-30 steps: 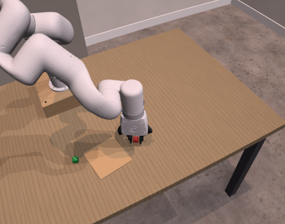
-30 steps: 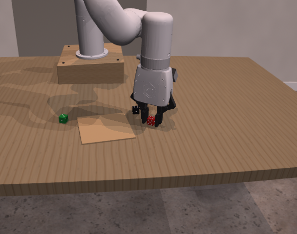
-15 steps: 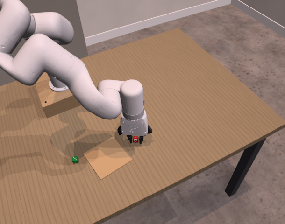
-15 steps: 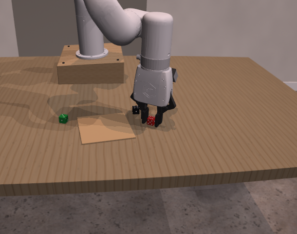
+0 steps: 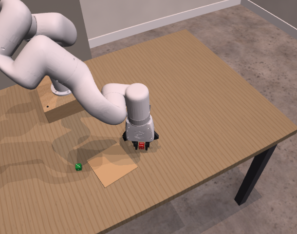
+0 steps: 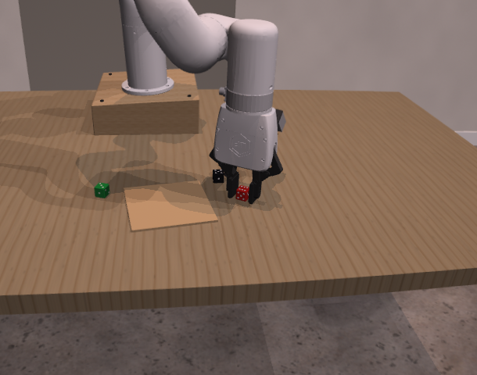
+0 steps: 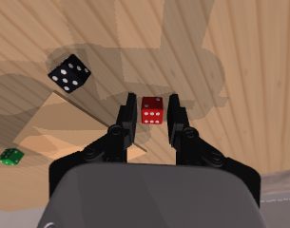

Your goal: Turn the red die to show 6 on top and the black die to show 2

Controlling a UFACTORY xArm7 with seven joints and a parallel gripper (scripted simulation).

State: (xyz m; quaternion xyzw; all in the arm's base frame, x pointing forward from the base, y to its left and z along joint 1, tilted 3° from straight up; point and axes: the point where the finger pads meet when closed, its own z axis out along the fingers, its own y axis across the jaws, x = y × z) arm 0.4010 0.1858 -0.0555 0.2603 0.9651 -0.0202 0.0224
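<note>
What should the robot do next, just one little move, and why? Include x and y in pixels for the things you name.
I think the gripper (image 5: 141, 146) (image 6: 242, 197) (image 7: 152, 104) should gently close its fingers. The red die (image 5: 141, 146) (image 6: 242, 194) (image 7: 152, 110) sits between them with a gap on each side, so nothing is gripped, and it's beside the mat (image 5: 113, 168) (image 6: 170, 209) (image 7: 54, 121), not on it.

Tabletop (image 5: 194, 100) (image 6: 331, 242) (image 7: 259, 71): wood look, ribbed grain, matt. Base block (image 5: 64, 112) (image 6: 145, 117): smooth, paler wood look. Arm housing (image 5: 138, 103) (image 6: 252, 60): smooth, white, soft sheen, plastic or painted metal, cannot tell which; floor (image 5: 277, 83) (image 6: 149, 343): mottled, stone-like.
</note>
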